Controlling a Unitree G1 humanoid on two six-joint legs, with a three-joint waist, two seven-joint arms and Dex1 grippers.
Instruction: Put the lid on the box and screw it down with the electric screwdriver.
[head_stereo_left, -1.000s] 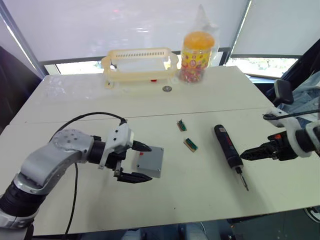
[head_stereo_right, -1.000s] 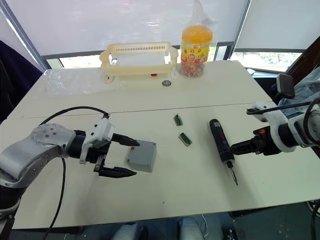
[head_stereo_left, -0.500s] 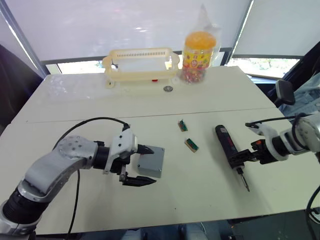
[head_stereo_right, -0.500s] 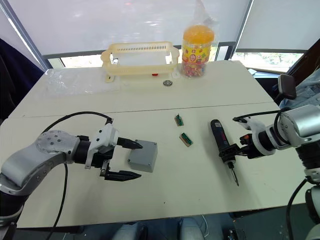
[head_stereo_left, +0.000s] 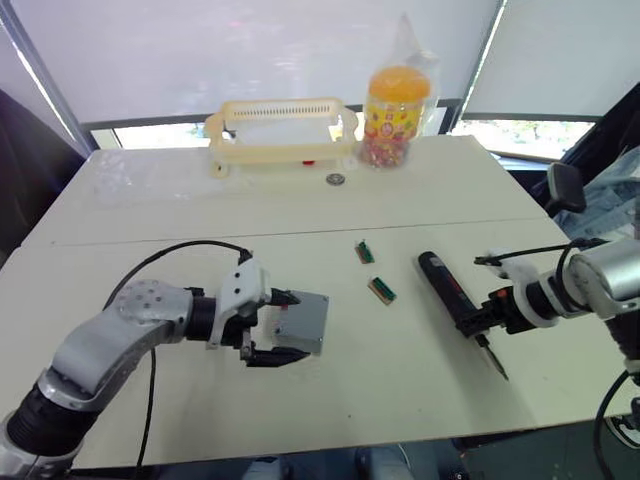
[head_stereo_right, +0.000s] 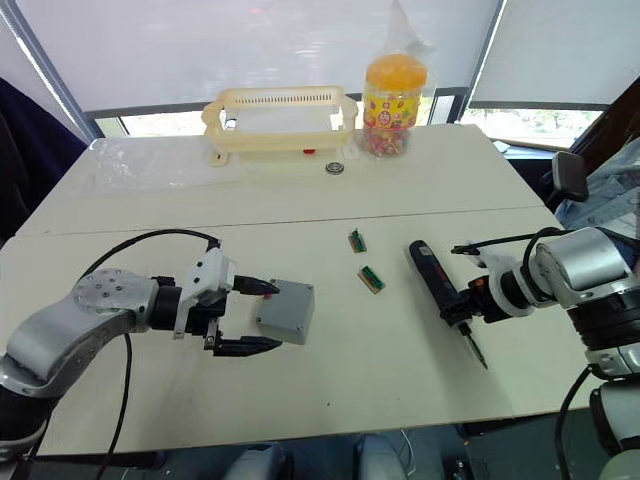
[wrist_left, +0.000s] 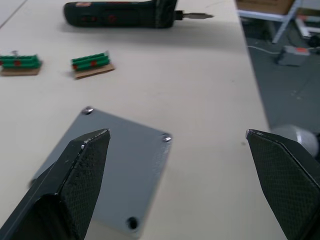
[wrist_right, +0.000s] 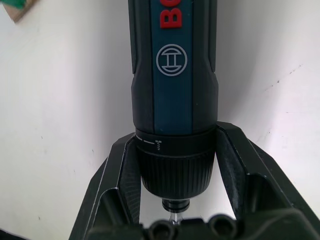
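The left arm reaches in low from the robot's left, forearm lying across the table (head_stereo_left: 420, 390), and its left gripper (head_stereo_left: 286, 327) is spread wide, one finger at the far edge and one at the near edge of the box (head_stereo_left: 303, 323). The fingers stand just off the box; in the left wrist view the lid (wrist_left: 110, 170) sits on top of it, with screw heads at its corners.

The right arm comes in from the robot's right with the wrist turned inward. The right gripper (wrist_right: 172, 165) is closed around the collar of the electric screwdriver (head_stereo_left: 448, 292), near the bit end. The tool lies on the table, its bit pointing toward the near right edge.

Between box and screwdriver lie two small green connector pieces (head_stereo_left: 380, 289). At the far side of the table stand a cream plastic basket (head_stereo_left: 282, 130) and a jar with an orange lid (head_stereo_left: 395, 104), well apart from both arms.
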